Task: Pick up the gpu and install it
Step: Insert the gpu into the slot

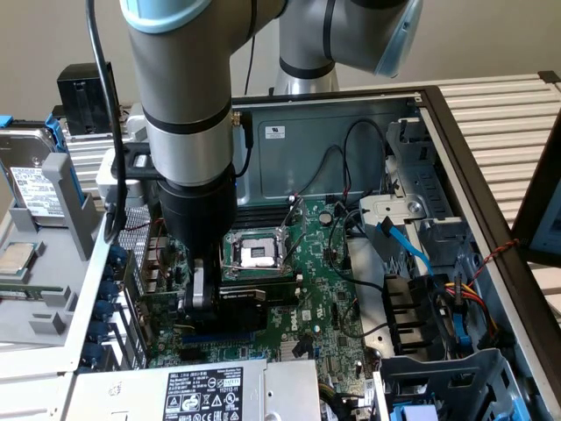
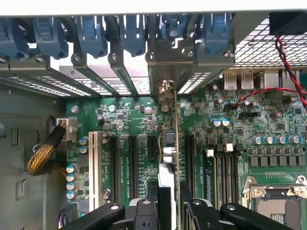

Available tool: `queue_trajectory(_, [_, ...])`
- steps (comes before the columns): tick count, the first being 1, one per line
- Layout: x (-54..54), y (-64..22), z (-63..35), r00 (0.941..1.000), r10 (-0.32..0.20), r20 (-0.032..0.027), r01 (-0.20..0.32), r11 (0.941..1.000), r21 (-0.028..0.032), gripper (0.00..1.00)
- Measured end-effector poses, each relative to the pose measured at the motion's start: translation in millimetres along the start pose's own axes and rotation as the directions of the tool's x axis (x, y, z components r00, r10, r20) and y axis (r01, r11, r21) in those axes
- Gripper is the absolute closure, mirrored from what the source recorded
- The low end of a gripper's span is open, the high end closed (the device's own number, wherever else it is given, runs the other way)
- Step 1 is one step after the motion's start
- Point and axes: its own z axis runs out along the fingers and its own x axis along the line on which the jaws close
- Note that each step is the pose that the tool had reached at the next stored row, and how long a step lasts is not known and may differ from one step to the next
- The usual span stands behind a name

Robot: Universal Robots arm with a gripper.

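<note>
Deep inside the open grey-and-black metal computer case [image 1: 289, 149], entered from above by the thick silver-and-black robot arm [image 1: 188, 132]; low over the large green motherboard [image 1: 329, 289], towards the rear wall on the exterior view's left; pick-up judged done, with the small green gpu card and its black fan block [image 1: 238, 296] clamped in the black two-fingered gripper [image 2: 171, 199], jaws narrowed onto the card's upper edge, one finger on each side; edge-on in the wrist view, upright, set among the long black expansion slots [image 2: 116, 158]; silver end bracket [image 2: 166, 91] close up to the rear opening, just under the row of blue plastic retention clips [image 2: 91, 33]; installation judged close but not complete, the card not yet released; unclear whether lower edge touching, partly seated in, or just above its slot, that contact line hidden behind the card itself and the fingers; fan face turned away from the wrist camera; bracket and rear slot openings blocked by the arm in the exterior view; print on the fan block too small to read.
</note>
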Motion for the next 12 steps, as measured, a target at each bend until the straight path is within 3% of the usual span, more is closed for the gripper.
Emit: queue_trajectory(12, [-0.7, 0.0, 0.4, 1.0000, 0.000, -0.0005, 0.000, 1.0000, 0.0004, 0.72])
